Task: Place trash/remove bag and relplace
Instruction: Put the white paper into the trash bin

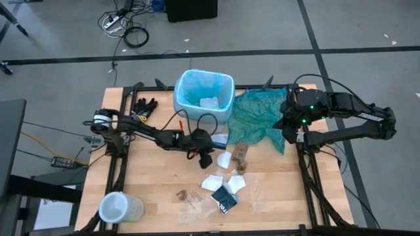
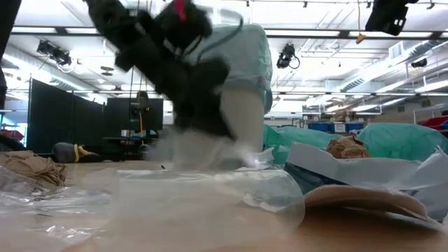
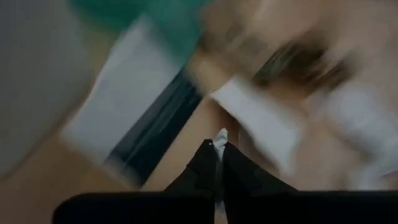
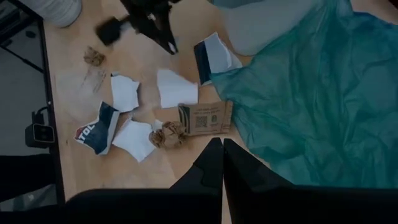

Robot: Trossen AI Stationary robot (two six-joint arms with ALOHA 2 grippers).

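A white bin (image 1: pixel 203 98) lined with the light-blue bag (image 1: pixel 197 88) stands at the table's far middle. Trash lies in front of it: white paper scraps (image 1: pixel 224 159), a brown cardboard piece (image 1: pixel 240 153), a dark wrapper (image 1: pixel 224 197) and brown bits (image 1: pixel 180 195). My left gripper (image 1: pixel 205 156) hangs low over the table's middle, just left of the scraps, shut on a sliver of white paper (image 3: pixel 220 134); its wrist view is blurred. My right gripper (image 4: pixel 222 148) is shut with nothing in it, raised over the near edge of a teal-green bag (image 1: pixel 262 115). My left gripper pinches a thin white paper scrap (image 3: pixel 220 134) between its two fingers; a narrow strip of it shows in the slit between the fingers (image 3: pixel 205 163). The fingers slant down toward the table from its left side. Blur hides how much paper hangs below.
Black gloves (image 1: pixel 146 105) lie at the far left next to the bin. A clear round container (image 1: pixel 118 206) stands at the near left corner. Clear plastic bits (image 2: pixel 210 185) lie near the front edge. The teal-green bag covers the far right of the table.
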